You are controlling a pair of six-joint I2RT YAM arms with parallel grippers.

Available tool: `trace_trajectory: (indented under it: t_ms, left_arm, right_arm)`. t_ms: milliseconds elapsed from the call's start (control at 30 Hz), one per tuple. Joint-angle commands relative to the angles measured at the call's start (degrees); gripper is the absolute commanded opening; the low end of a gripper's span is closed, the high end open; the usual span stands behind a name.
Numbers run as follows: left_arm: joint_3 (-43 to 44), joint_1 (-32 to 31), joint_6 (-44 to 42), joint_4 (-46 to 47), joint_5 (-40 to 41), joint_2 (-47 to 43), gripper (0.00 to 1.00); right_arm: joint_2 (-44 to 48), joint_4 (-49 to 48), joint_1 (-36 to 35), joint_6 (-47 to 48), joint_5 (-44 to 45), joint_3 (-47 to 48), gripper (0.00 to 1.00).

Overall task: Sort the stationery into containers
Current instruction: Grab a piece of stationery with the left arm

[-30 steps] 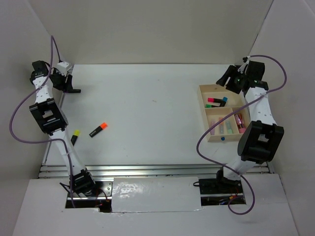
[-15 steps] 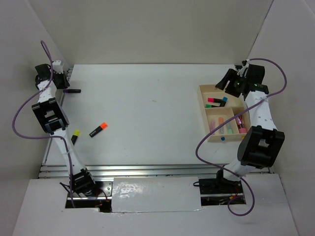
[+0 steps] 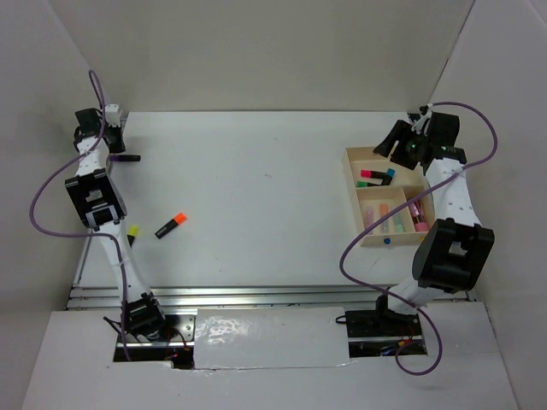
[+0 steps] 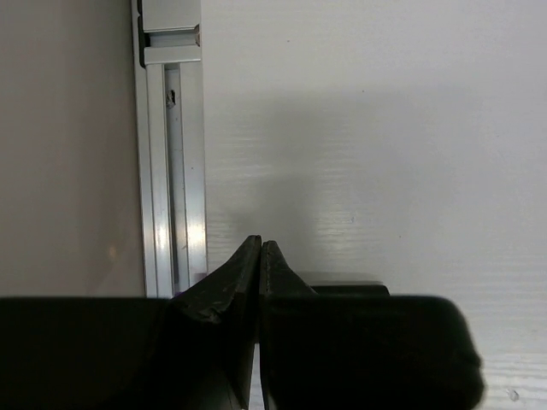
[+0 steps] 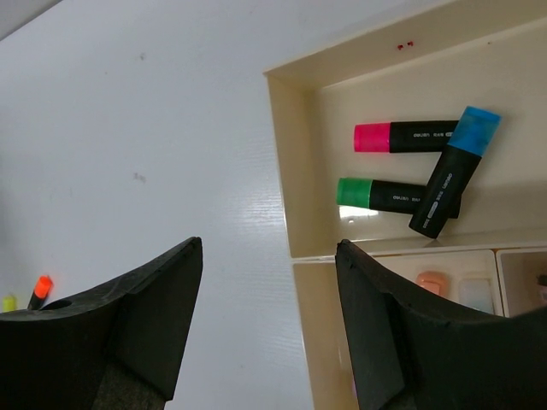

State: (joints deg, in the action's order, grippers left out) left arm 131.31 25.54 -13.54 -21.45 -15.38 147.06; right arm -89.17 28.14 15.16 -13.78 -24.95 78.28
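**Black marker lies just off the closed left tool at the bench's far-left edge**

The bench [image 3: 256,171] carries the work at its two ends. On the right stands the tray [image 3: 353,184]. Its far compartment holds a pink-capped marker [image 5: 406,136], a green-capped marker [image 5: 393,195] and a blue-capped marker [image 5: 453,171], and pale pens [image 3: 385,218] lie in a nearer one. The right tool [image 5: 267,248] hangs over the far compartment's edge with its fingers well apart and nothing between them.

Well apart from the tray, in the far-left corner, the left tool [image 4: 259,252] points down beside the edge rail [image 4: 173,154]. Its fingertips are pressed together and nothing shows between them.

The black marker [image 3: 128,158] lies just beside those tips, on the side toward the bench's middle, with its long axis running left to right. The wrist view shows only a dark strip of it past one finger, so I cannot tell whether it touches the tool.

As I judge it, the left arm is by far the nearer. A grasp calls for the tips to open and shift toward the marker, straddling its short width.

Nearer the bases, also on the left, lie an orange-capped marker [image 3: 171,225] and a yellow-capped marker [image 3: 132,232].
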Motion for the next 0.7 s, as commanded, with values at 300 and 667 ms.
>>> trace_trajectory:
  t_ms: [300, 667]
  left_arm:
    - [2.3, -1.63, -4.74, -5.17, 9.13, 2.97, 0.13]
    - [-11.33, -1.37, -6.68, -8.51, 2.11, -6.26, 0.05]
  right_arm:
    - [1.98, -0.02, 0.05, 0.33, -1.15, 0.03, 0.7]
    - [2.59, -0.1, 0.57, 0.16, -2.65, -0.5, 0.7]
